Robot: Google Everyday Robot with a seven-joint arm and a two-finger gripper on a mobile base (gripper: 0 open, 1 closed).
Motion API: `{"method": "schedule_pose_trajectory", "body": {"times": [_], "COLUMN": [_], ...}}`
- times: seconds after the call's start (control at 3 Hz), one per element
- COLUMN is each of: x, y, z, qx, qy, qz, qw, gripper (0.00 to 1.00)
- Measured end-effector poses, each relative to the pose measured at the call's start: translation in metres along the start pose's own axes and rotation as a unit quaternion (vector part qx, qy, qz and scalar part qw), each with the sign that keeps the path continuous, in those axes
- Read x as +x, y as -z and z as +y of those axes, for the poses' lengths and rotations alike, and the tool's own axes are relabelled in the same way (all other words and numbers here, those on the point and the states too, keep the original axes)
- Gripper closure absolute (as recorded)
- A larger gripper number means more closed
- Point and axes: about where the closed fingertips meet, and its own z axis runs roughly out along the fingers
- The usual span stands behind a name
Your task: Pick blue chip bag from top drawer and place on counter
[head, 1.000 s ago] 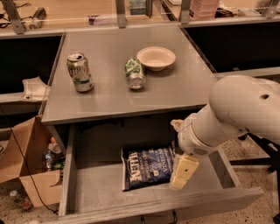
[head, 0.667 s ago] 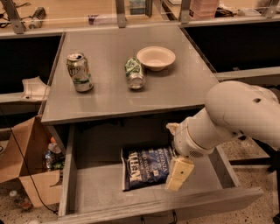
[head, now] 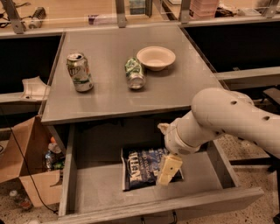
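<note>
The top drawer [head: 144,209] stands pulled open below the grey counter [head: 113,98]. The dark-blue chip bag [head: 142,168] lies flat on the drawer floor, near the centre, white lettering up. My gripper [head: 168,169] hangs inside the drawer at the end of the white arm, over the bag's right edge. Whether it touches the bag does not show. The arm comes in from the right and hides the drawer's back right corner.
On the counter stand an upright green-and-white can [head: 79,72], a can on its side [head: 134,73] and a cream bowl [head: 156,57]. A cardboard box [head: 26,166] with bottles sits on the floor at the left. A tan wooden surface with metal posts [head: 65,11] runs behind.
My gripper has moved left and down inside the drawer, from beside the bag to over its right edge. The bag has not moved.
</note>
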Motion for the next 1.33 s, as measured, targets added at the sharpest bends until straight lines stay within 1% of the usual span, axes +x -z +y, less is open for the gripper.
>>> {"method": "schedule_pose_trajectory", "body": {"times": [0.33,0.67,1.0,1.33], "x": [-0.001,0.001,-0.003,-0.003], "y": [-0.003,-0.057,-0.077,-0.077], "z": [0.002,0.009,-0.006,-0.006], "qx": [-0.003,-0.037,-0.043,-0.043], "qy": [0.000,-0.018,-0.010,-0.010], "qz": [-0.002,-0.015,-0.028,-0.028], "qw": [1.0000,0.9990,0.9986,0.9986], "gripper": [0.00,0.00,0.00,0.00]}}
